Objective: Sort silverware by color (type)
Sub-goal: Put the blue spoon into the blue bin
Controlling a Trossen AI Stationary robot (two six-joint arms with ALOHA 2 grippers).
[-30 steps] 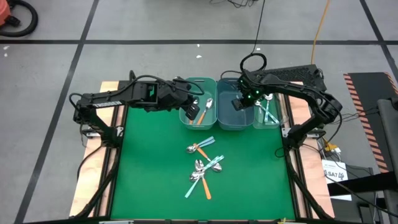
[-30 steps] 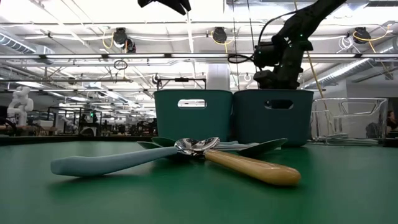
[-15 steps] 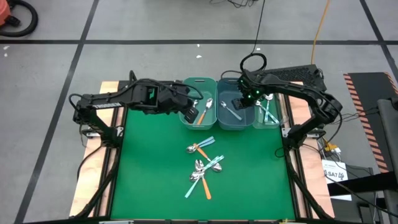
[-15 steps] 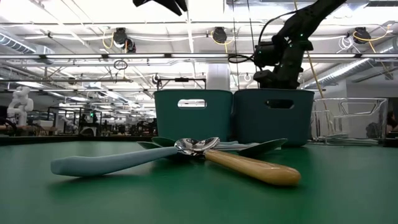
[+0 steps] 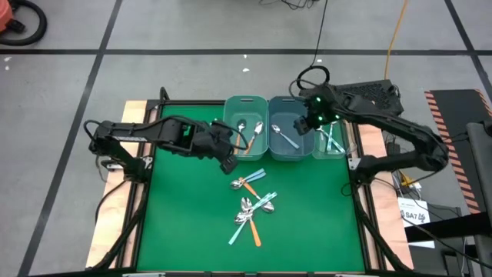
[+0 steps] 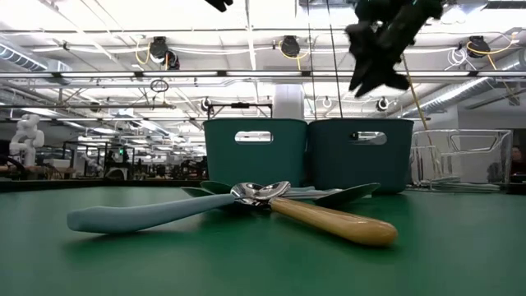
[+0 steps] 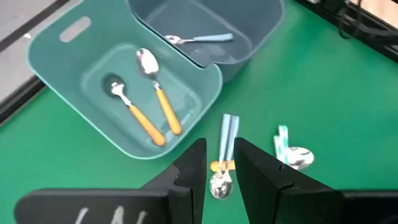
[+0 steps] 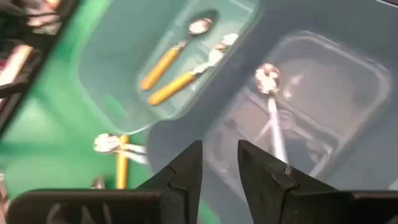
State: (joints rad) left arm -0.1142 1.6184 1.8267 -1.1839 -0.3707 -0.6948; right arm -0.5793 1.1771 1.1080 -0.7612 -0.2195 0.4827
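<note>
Light blue spoon now lying in middle bin at the mat's far edge; right gripper lifted above it, fingers apart, empty; left gripper withdrawn from left bin, fingers slightly apart, empty.

Both arms are dark, almost black, built of slim jointed links with bulkier housings at the joints. The left arm has a small gap in its forearm where the green mat shows through, and the right arm shows bright green lights near its wrist, with a black cable looping above it. Each claw has two dark, flat, angular fingers, matte and squared at the tips.
</note>
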